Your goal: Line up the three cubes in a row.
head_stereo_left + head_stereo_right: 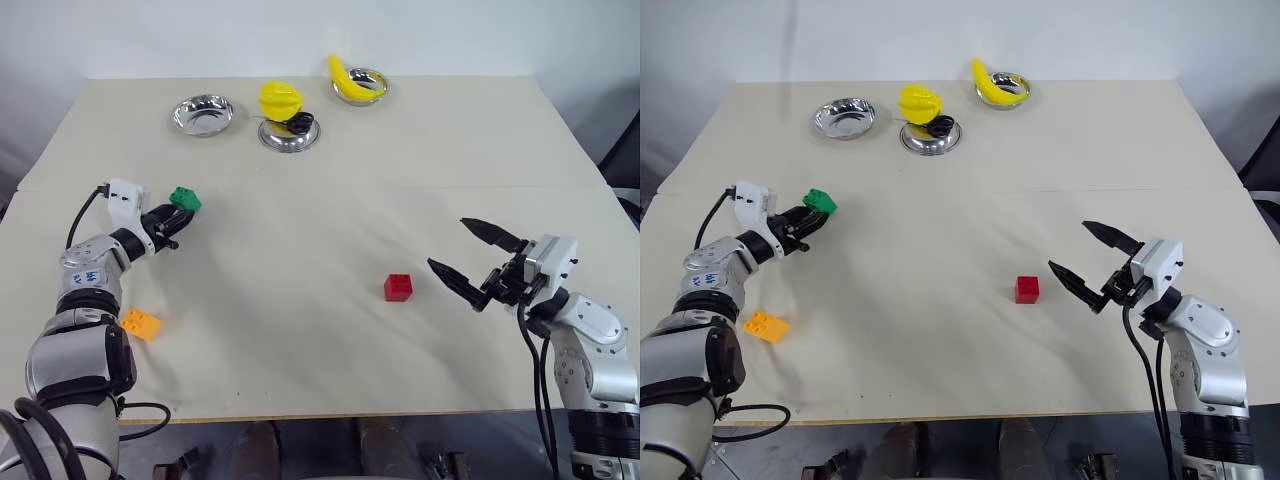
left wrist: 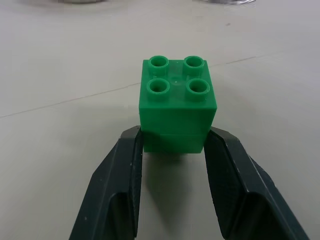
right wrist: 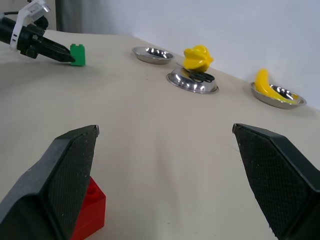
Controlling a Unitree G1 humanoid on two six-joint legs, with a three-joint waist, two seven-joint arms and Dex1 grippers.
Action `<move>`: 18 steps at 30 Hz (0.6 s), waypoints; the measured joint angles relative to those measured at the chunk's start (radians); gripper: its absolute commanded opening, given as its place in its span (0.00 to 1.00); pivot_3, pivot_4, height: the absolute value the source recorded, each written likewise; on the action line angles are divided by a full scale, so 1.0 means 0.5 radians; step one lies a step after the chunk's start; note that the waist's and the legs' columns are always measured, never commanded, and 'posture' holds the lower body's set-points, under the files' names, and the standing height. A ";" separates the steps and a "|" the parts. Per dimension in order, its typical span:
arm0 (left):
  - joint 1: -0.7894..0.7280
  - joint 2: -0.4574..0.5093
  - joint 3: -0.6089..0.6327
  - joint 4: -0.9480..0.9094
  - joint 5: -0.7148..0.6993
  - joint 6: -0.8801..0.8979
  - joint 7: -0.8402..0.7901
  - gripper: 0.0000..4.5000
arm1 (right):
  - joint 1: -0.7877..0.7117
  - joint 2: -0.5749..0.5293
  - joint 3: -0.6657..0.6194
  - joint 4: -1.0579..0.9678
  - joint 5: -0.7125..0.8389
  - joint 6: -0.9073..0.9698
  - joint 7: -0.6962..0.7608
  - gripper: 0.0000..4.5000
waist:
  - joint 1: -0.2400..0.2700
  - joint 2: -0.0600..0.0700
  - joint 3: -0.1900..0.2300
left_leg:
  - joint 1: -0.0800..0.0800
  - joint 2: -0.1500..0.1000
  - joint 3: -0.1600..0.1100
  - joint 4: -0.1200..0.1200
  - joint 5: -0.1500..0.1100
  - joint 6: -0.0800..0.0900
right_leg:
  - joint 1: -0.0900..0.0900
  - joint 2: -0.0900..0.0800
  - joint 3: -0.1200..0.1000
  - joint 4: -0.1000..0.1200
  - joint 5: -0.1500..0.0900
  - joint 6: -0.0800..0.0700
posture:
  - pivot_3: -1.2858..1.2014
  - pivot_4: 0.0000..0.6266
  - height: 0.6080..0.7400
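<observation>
The green cube (image 1: 185,198) stands on the table at the left, and my left gripper (image 1: 172,222) is shut on its near lower part (image 2: 173,140), one finger on each side. In the middle right of the table sits the red cube (image 1: 398,287). My right gripper (image 1: 478,260) hovers open just to the right of it, with nothing between the fingers (image 3: 72,175). The orange-yellow cube (image 1: 140,323) lies near the front left edge, beside my left forearm.
Three steel bowls stand at the back: an empty bowl (image 1: 203,114), a middle bowl (image 1: 289,134) with a yellow fruit toy (image 1: 281,99) and a dark item, and a right bowl (image 1: 362,86) holding a banana toy (image 1: 343,76). The table (image 1: 320,220) is bare between the cubes.
</observation>
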 measured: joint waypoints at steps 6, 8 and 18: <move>0.006 -0.049 -0.202 -0.399 -0.008 -0.199 -0.886 0.32 | 0.133 -0.108 -0.089 -0.052 0.089 0.026 0.087 1.00 | 0.017 0.000 0.000 | 0.001 -0.001 0.001 0.001 0.000 -0.001 | 0.005 0.000 0.000 -0.003 0.000 0.000 | 0.52 0.24 1.00; 0.050 -0.118 -0.289 -0.653 -0.061 -0.128 -1.114 0.32 | 0.226 -0.194 -0.144 -0.087 0.130 0.059 0.150 1.00 | 0.029 0.000 0.000 | 0.002 -0.001 0.001 0.001 0.000 0.000 | 0.008 0.000 0.000 -0.004 0.000 0.000 | 0.52 0.24 1.00; 0.355 -0.447 -0.711 -1.491 -0.078 0.269 -1.185 0.32 | 0.408 -0.320 -0.233 -0.164 0.224 0.175 0.305 1.00 | 0.051 0.001 0.000 | 0.008 0.002 0.001 0.013 -0.005 0.009 | 0.021 0.002 0.002 -0.014 0.004 0.006 | 0.52 0.24 1.00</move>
